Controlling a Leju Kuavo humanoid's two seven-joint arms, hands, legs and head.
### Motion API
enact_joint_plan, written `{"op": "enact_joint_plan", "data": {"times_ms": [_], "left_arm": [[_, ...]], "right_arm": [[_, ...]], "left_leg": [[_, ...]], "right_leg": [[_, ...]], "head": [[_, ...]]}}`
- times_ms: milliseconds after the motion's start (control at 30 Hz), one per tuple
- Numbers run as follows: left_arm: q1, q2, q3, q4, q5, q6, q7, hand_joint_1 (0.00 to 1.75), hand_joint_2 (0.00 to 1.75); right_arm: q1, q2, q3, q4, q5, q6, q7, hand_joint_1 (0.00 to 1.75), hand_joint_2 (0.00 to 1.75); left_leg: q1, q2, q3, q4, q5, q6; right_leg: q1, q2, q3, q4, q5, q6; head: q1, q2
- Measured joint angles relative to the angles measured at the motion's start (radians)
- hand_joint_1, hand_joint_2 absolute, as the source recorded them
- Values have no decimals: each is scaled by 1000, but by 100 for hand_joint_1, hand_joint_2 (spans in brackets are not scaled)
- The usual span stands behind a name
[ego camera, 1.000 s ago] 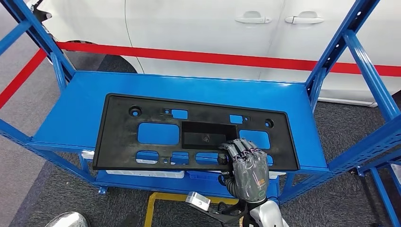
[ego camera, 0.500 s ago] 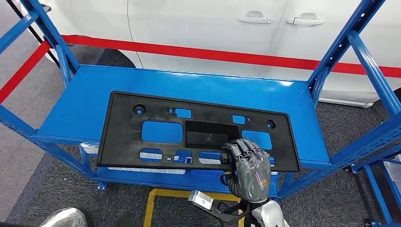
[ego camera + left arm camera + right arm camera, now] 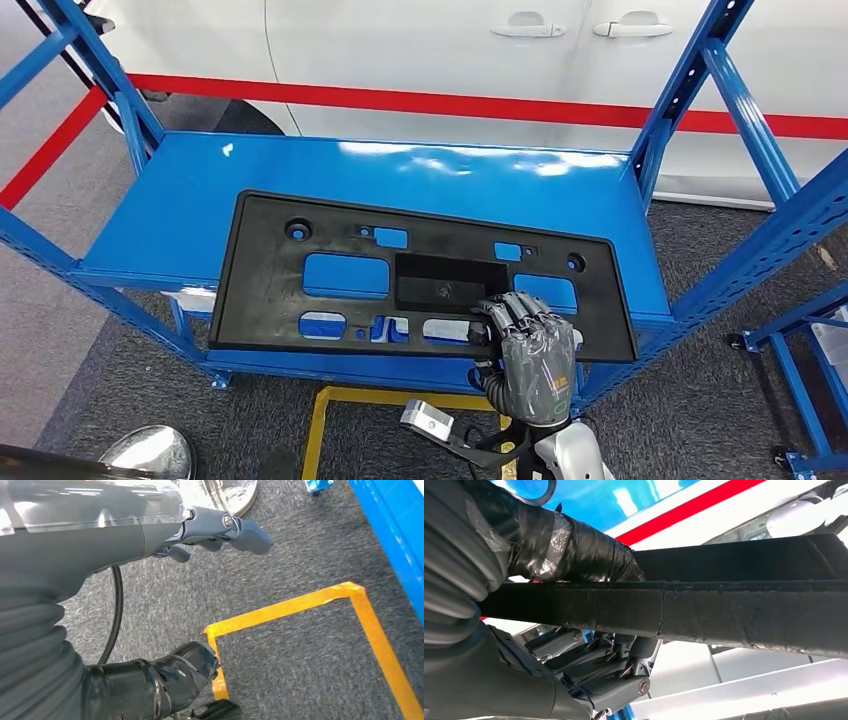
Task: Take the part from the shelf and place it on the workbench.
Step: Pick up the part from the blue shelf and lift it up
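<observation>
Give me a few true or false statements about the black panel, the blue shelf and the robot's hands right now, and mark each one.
1. The right hand grips the black panel at its near edge. True.
2. The panel is solid, with no openings. False: it has several cut-outs, and the blue shelf shows through them.
3. The left hand holds a part. False: it holds nothing and hangs over grey carpet marked with yellow tape.
4. A white car stands behind the shelf, beyond a red band. True.
5. The panel stands upright against a shelf post. False: it lies flat across the shelf.
</observation>
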Motion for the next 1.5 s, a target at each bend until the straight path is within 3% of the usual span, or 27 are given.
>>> {"op": "enact_joint_plan", "data": {"times_ms": [67,100,167,233,267,333,400,433,467,500,567,633,733,767,833,900,933,967,1000,1100,1167,1267,1333,1400,1433,1467,1500], "left_arm": [[-2,1,0,0,0,0,0,0,175],[-3,1,0,0,0,1,0,0,175],[-3,2,0,0,1,2,-1,0,175],[-3,2,0,0,1,2,-2,0,175],[-3,2,0,0,1,2,-2,0,175],[-4,2,1,0,1,2,-2,0,175],[-4,2,1,0,0,2,-2,0,175],[-3,2,1,0,0,2,-2,0,175],[-3,2,1,0,0,2,-3,0,175],[-3,1,1,0,0,1,-4,0,175],[-3,0,1,0,-1,1,-5,0,175],[-3,0,1,0,-1,1,-6,0,175],[-3,0,1,0,0,1,-8,0,175],[-2,0,1,0,1,2,-8,0,175],[-2,0,1,0,1,3,-8,0,175],[-2,0,1,0,1,3,-8,0,175],[-1,0,1,0,1,4,-8,0,175],[-1,0,1,0,2,4,-8,0,175],[-1,0,1,0,2,4,-8,0,175],[-2,0,1,0,2,5,-8,0,175],[-2,0,1,0,2,6,-8,0,175],[-2,0,2,0,2,7,-8,0,175],[-3,0,2,0,2,8,-8,0,175],[-3,-1,2,0,2,8,-9,0,175],[-2,-1,2,0,2,8,-9,0,175],[-2,-1,2,0,2,8,-9,0,175],[-1,-1,2,0,2,8,-9,0,175]], "right_arm": [[0,0,0,0,0,0,0,175,175],[-1,0,-1,0,0,0,0,175,175],[-1,0,-1,0,-2,0,-1,175,175],[-1,1,-1,0,-3,0,-2,175,175],[-2,1,-2,0,-4,0,-3,175,175],[-3,1,-5,2,-9,0,-4,175,175],[-3,1,-8,5,-16,0,-4,175,175],[-2,1,-10,7,-19,0,-5,175,175],[-2,1,-11,8,-22,1,-6,175,175],[-2,1,-12,8,-25,1,-7,175,175],[-4,1,-13,8,-29,1,-10,175,175],[-5,1,-14,9,-31,1,-12,175,175],[-6,3,-15,9,-32,1,-14,175,175],[-6,5,-15,9,-33,0,-14,175,175],[-6,11,-16,9,-35,-1,-14,175,175],[-5,15,-16,9,-36,-2,-14,175,175],[-5,16,-16,10,-37,-2,-14,175,175],[-4,16,-16,10,-37,-2,-15,175,175],[-4,17,-16,10,-39,-3,-15,175,175],[-3,20,-17,11,-46,-4,-17,175,175],[-4,23,-18,11,-50,-6,-18,175,175],[-3,25,-19,11,-51,-8,-19,175,175],[-2,25,-21,10,-55,-10,-22,175,175],[0,25,-24,11,-66,-12,-27,175,175],[1,25,-25,11,-72,-12,-30,175,175],[2,25,-26,11,-79,-12,-33,175,175],[3,25,-27,11,-85,-11,-36,175,175]], "left_leg": [[-5,-1,98,-144,43,16],[-8,-1,131,-199,53,23],[-15,-1,153,-245,57,32],[-14,1,148,-257,72,39],[-11,3,145,-265,82,45],[-6,7,134,-274,100,55],[-6,8,114,-269,110,60],[-5,9,104,-264,114,59],[-5,9,94,-258,117,57],[-4,9,84,-251,119,56],[-4,8,68,-235,120,50],[-5,8,57,-224,124,40],[-4,7,49,-220,132,20],[-3,6,42,-211,122,15],[0,5,14,-142,61,6],[0,5,-28,-18,-13,0],[0,5,-40,29,-31,-2],[0,5,-36,44,-31,-2],[0,5,-13,19,-13,-1],[-4,4,111,-176,52,16],[-11,2,145,-239,60,24],[-8,4,141,-256,79,36],[-2,8,133,-269,98,49],[-3,11,115,-266,109,55],[-3,11,106,-262,112,55],[-3,11,97,-256,115,54],[-3,11,88,-250,117,53]], "right_leg": [[3,1,-7,2,7,4],[3,0,-10,3,11,8],[1,0,-14,1,22,21],[-1,0,-15,-2,28,34],[0,1,-20,8,15,40],[-2,3,-48,85,-53,49],[-5,3,-88,208,-127,57],[-7,3,-96,247,-139,61],[-10,2,-86,250,-131,64],[-13,2,-56,215,-108,66],[-16,2,29,85,-68,65],[-12,4,70,8,-57,57],[-8,4,60,-1,-47,36],[-9,3,55,-2,-41,26],[-12,1,45,-7,-28,8],[-9,0,29,-6,-17,1],[-7,-1,21,-5,-12,1],[-6,-1,13,-3,-7,1],[-5,-1,7,-1,-4,2],[-3,1,-4,5,4,10],[-4,1,-8,5,12,21],[-4,1,-13,6,15,40],[-4,2,-37,64,-36,49],[-7,3,-82,186,-113,55],[-8,3,-99,239,-137,58],[-10,3,-102,264,-143,60],[-12,2,-85,249,-130,62]], "head": [[0,0],[0,0],[0,0],[0,0],[1,0],[2,0],[2,0],[2,0],[2,0],[2,0],[2,0],[2,0],[2,0],[1,0],[1,0],[0,0],[0,0],[0,0],[0,0],[0,0],[0,0],[1,0],[1,0],[2,0],[1,0],[2,0],[2,0]]}}
